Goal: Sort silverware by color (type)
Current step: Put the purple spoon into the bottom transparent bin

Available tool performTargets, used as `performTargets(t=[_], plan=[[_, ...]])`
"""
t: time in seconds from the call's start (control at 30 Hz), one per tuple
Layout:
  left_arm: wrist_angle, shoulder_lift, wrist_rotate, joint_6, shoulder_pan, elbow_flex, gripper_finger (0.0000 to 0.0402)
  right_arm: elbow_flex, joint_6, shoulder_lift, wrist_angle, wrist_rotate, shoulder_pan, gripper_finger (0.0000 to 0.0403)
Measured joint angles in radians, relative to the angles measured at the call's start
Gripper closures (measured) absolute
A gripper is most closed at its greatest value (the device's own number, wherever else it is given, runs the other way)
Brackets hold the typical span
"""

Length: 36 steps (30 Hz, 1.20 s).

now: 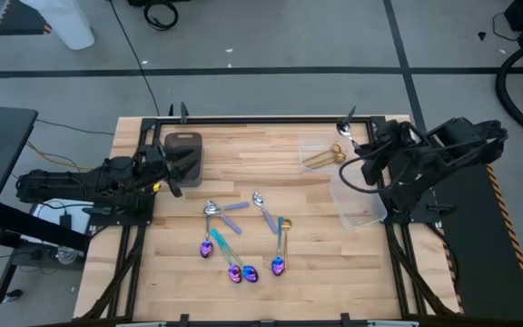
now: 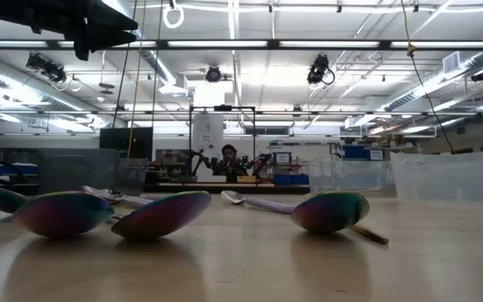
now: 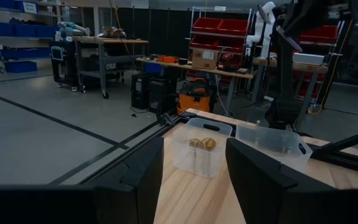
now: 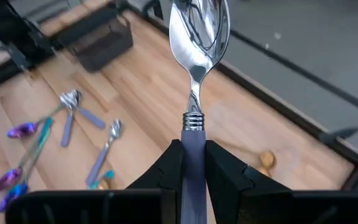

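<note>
One silver spoon (image 4: 199, 37) sits clamped by its handle in my right gripper (image 4: 194, 163); left gripper (image 3: 194, 168) gapes empty; a thin grip risks slippage.

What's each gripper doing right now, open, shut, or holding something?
Left gripper: open, empty, waiting near the dark grey tray.
Right gripper: shut on a silver spoon with a lavender handle, raised over the table's far right corner.

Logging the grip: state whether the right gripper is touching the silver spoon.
Touching. In the right wrist view, the right gripper has its jaws pressed against both sides of the silver spoon handle.
</note>
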Motion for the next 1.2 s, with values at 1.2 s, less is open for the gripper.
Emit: performTargets(t=[1.2], plan=[[0.000,0.000,0.000,-0.007,0.000,0.000,0.0219,-0.579,0.255,-0.099,0.144,-0.226,-0.043,0.0344]])
